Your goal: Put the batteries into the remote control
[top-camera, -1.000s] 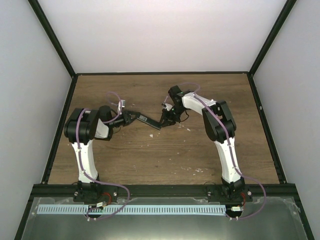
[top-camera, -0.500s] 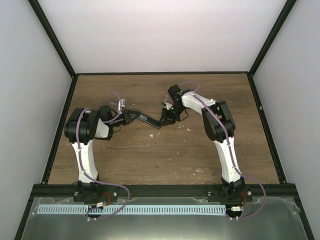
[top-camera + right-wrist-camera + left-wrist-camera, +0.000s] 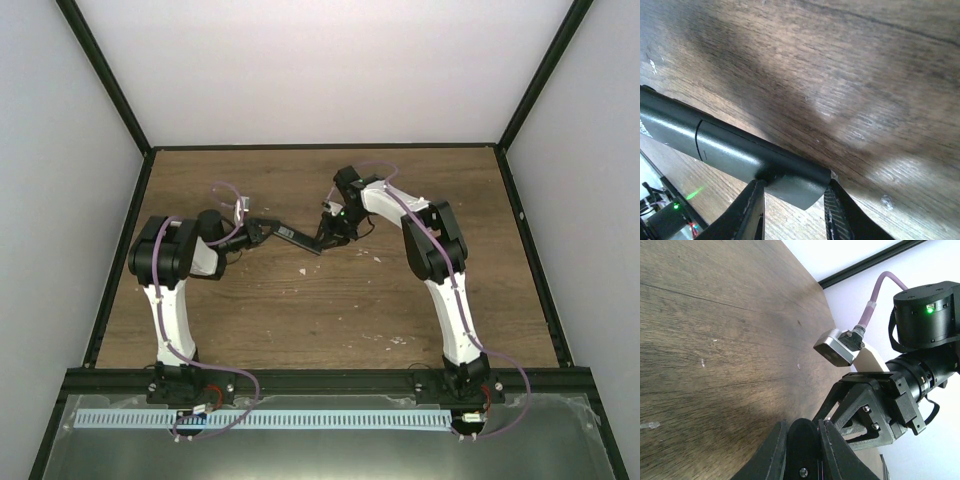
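The slim black remote control (image 3: 297,239) is held above the wooden table between both arms. My left gripper (image 3: 266,233) is shut on its left end, which shows as a rounded black tip (image 3: 805,445) squeezed between the fingers. My right gripper (image 3: 325,238) is part open at the right end; in the right wrist view the remote (image 3: 735,150) runs left from my gripper (image 3: 792,202), with a seam across its back. The right gripper's body also shows in the left wrist view (image 3: 875,405). No blue batteries are in view.
Pale specks of debris (image 3: 378,258) lie on the table (image 3: 300,320) near the right arm and nearer the front (image 3: 392,340); one shows in the right wrist view (image 3: 886,201). Black frame rails border the table.
The right gripper and the remote's right end have shifted slightly left and farther back. The left arm has barely moved.
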You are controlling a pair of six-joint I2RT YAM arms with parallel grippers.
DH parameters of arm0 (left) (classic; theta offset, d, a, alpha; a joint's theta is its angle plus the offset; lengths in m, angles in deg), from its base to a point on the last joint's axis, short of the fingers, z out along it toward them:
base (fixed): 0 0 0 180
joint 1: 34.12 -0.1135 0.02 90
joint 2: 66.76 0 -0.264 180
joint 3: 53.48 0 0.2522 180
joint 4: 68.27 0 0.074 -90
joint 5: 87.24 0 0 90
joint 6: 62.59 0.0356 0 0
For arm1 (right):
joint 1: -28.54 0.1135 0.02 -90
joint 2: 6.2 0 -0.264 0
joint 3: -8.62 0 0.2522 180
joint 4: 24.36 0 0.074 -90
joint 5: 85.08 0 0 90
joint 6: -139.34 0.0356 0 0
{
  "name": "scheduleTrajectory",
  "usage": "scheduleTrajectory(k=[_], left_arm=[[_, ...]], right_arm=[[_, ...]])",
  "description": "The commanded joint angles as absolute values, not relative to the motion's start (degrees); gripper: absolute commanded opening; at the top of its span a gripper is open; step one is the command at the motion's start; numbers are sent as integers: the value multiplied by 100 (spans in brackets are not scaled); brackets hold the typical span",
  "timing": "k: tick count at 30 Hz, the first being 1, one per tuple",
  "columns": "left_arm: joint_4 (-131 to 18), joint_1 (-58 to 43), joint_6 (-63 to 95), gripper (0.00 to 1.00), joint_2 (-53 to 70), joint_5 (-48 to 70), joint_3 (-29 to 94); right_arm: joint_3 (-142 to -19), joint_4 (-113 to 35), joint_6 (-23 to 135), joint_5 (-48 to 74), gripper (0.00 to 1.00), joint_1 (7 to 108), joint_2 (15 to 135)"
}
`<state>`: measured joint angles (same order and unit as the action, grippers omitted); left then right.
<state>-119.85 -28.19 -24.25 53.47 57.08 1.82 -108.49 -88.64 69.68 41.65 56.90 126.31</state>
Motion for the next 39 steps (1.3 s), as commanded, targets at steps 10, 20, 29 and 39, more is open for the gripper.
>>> scheduleTrajectory(k=[10, 20, 29, 39], left_arm=[[-12355, -2489, -2553, 0, 5654, 6501, 131], [-13217, -2702, -3197, 0, 5827, 6474, 6], [-12622, -2719, -2781, 0, 5511, 6349, -43], [-11248, -2608, -2229, 0, 4541, 5946, 28]], right_arm=[[-10443, -7620, 6810, 3646, 33, 5835, 12098], [-9935, -7521, 6750, 3013, 52, 5687, 11199], [-9709, -7405, 6081, 3131, 65, 5606, 10592], [-9395, -7217, 4965, 3612, 70, 5421, 10307]])
